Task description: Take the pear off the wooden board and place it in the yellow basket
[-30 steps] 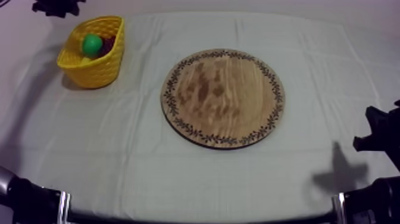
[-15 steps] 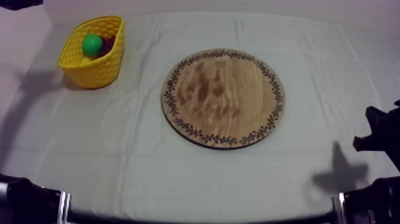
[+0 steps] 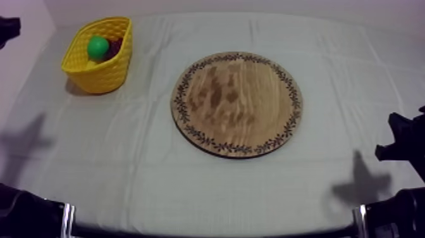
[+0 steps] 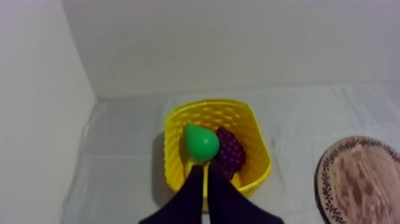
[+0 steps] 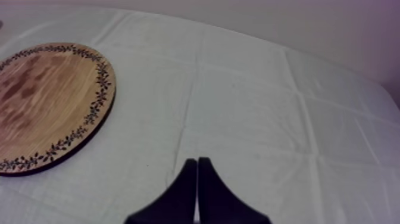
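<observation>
At the far left corner of the table (image 3: 145, 164), we see the yellow basket (image 3: 120, 73) with the pear (image 3: 97, 47) already inside it. The green pear lies on the basket's floor, its narrow end pointing away from our left end effector (image 4: 203, 171). A dark purple bunch of grapes (image 4: 231, 152) lies in the same basket, touching the pear on the side that faces the wooden board (image 3: 236, 104).

Our left end effector hovers high to the left of the basket, pointing toward it. Its two black fingers lie pressed together as a narrow wedge and have hold of nothing. From above, a dark part of our left arm (image 3: 7, 28) shows past the table's left edge, near the basket but apart from it.

The round wooden board, with its leafy patterned rim, lies flat at the middle of the table, well apart from the basket.

Our right end effector (image 5: 197, 162) hangs over the grey-white cloth (image 5: 250, 113) beside the board, not touching it. Its fingers too are closed against each other in a thin wedge, gripping nothing. From above, our right arm (image 3: 405, 144) sits low at the table's right edge, well apart from the board and from the basket.
</observation>
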`<state>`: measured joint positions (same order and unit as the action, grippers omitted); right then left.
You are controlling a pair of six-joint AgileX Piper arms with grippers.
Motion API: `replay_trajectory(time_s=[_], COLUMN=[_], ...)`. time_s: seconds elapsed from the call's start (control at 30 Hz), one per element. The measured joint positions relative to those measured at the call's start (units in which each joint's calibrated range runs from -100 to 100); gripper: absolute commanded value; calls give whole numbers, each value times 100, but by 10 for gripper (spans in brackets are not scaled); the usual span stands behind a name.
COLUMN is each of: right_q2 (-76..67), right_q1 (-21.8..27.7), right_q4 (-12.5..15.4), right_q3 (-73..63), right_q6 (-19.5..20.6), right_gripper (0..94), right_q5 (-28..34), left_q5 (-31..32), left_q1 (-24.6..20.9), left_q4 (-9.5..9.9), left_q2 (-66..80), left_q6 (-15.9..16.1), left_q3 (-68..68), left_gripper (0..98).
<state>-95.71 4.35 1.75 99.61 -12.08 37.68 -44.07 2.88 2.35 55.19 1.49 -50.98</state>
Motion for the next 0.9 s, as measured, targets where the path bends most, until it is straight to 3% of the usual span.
replay_trajectory(time_s=[0.4, 0.9], right_q2=[0, 0], right_q1=[0, 0], right_q4=[0, 0], right_q3=[0, 0], right_q6=[0, 0], right_gripper=[3, 3], right_q5=[-2, -2], left_q5=[1442, 1608], left_q1=[1, -32], left_q4=[40, 46], left_q2=[2782, 4392], left_q6=[-193, -43], left_q3=[-2813, -4820], left_gripper=[0, 0])
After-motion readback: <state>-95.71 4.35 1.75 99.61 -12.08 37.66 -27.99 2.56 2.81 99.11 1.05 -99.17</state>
